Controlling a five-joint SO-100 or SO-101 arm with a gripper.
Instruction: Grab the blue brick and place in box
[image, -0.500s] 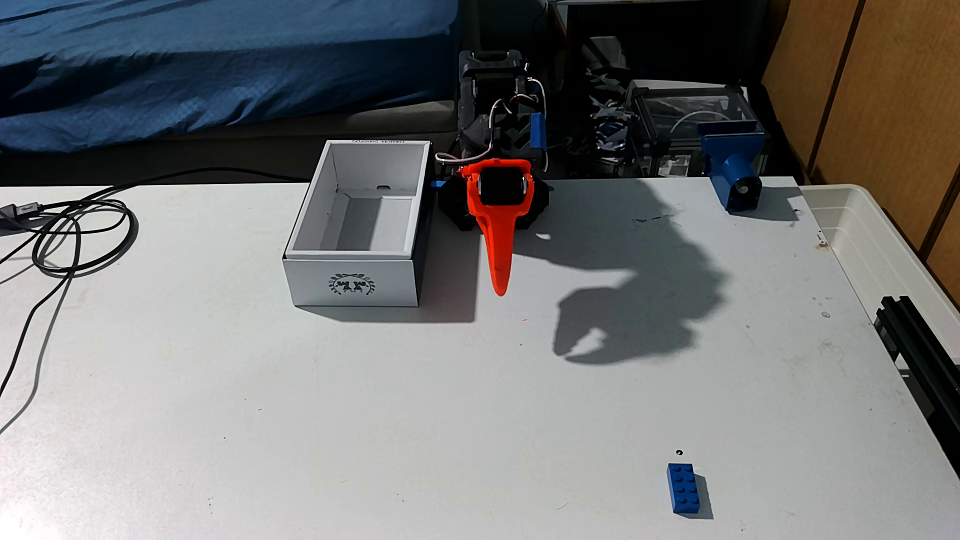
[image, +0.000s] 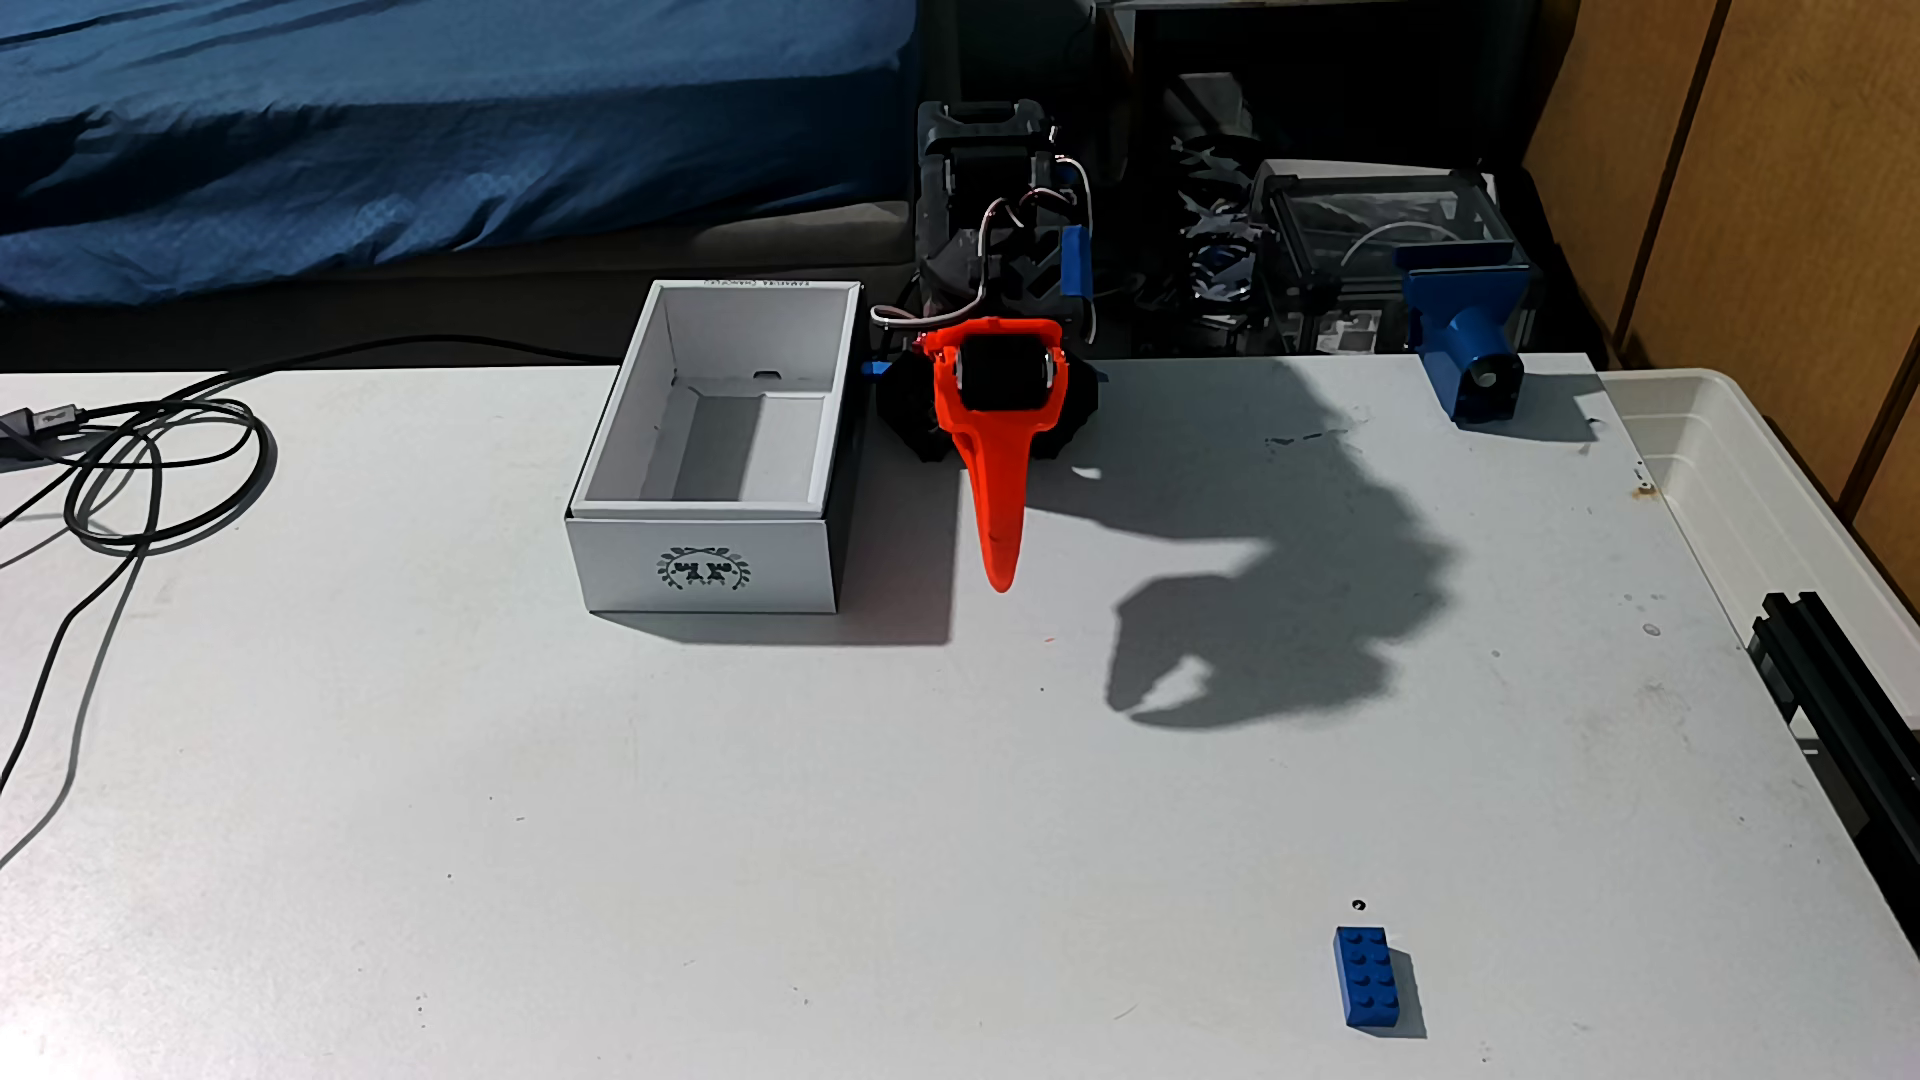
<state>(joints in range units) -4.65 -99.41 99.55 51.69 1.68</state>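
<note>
The blue brick lies studs up on the white table, near the front right, with nothing touching it. The box stands open-topped at the back centre, white inside with nothing in it, its wreath emblem facing the camera. Just right of the box, the gripper hangs with its orange finger pointing down above the table. That finger hides the other one. The gripper's shadow on the table shows just a thin slit between the tips. The brick is far from the gripper, toward the front right.
A coiled black cable lies at the left edge. A blue plastic device sits at the back right corner, with a translucent tub beyond the table's right edge. A black rail runs along the right side.
</note>
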